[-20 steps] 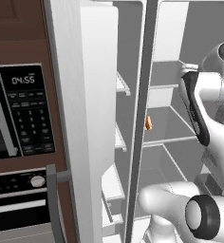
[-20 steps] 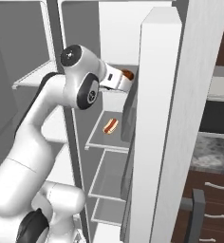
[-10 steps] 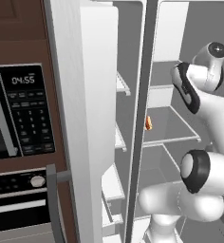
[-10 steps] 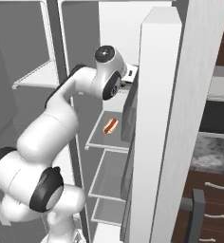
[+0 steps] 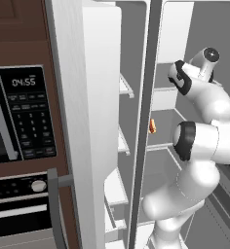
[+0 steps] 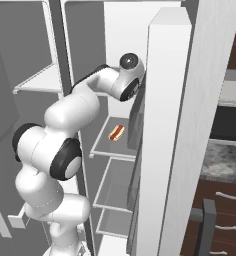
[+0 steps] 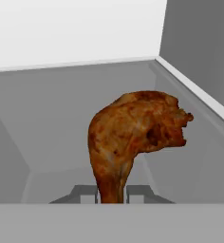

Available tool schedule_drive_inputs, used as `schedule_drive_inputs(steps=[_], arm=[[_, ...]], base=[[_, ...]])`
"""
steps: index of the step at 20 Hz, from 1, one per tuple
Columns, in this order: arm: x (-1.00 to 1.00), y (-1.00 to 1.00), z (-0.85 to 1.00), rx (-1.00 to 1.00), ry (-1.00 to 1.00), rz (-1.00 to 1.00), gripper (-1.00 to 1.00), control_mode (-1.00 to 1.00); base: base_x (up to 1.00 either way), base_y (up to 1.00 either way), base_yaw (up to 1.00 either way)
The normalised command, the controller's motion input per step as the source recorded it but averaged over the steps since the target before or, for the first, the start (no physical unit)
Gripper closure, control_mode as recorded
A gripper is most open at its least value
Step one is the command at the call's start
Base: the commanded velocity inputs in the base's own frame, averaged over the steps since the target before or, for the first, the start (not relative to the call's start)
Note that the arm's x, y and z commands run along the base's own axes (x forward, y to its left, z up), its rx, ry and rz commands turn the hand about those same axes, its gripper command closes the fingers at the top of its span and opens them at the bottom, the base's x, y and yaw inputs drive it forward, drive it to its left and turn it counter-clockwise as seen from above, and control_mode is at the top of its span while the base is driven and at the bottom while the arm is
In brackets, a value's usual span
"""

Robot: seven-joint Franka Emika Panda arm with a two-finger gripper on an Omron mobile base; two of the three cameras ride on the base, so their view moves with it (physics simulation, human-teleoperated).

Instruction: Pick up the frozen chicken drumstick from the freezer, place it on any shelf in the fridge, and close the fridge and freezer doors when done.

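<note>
Drumstick (image 7: 135, 137) pinched by its thin end in the tool (image 7: 111, 194), now just inside the fridge (image 6: 121, 60) above a shelf (image 7: 61, 118) (hot dog (image 6: 116, 132) one shelf lower), ready for release.

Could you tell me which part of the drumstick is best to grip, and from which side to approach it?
Grip the drumstick by its narrow bone end, approaching along its length from that end. The shank is slim enough to fit between the fingers, while the meaty end is broad and lumpy. The gripper already holds it that way.
</note>
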Motion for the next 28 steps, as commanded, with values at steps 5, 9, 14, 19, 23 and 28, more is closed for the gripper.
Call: schedule_drive_inputs(steps=[5,9,14,19,23,28], arm=[[0.74,0.00,-0.04,0.00,0.00,0.00,-1.00,-1.00],[-0.16,0.16,0.00,0.00,0.00,0.00,-1.00,-1.00],[-0.86,0.51,0.15,-0.02,-0.06,0.00,-1.00,-1.00],[-1.00,0.58,0.11,-0.02,-0.01,0.00,-1.00,-1.00],[-1.00,0.59,0.17,0.00,0.03,0.00,-1.00,-1.00],[-1.00,0.53,0.16,0.00,0.17,0.00,-1.00,-1.00]], base=[[0.00,0.00,0.00],[0.00,0.00,0.00],[0.00,0.00,0.00],[0.00,0.00,0.00],[0.00,0.00,0.00],[0.00,0.00,0.00]])
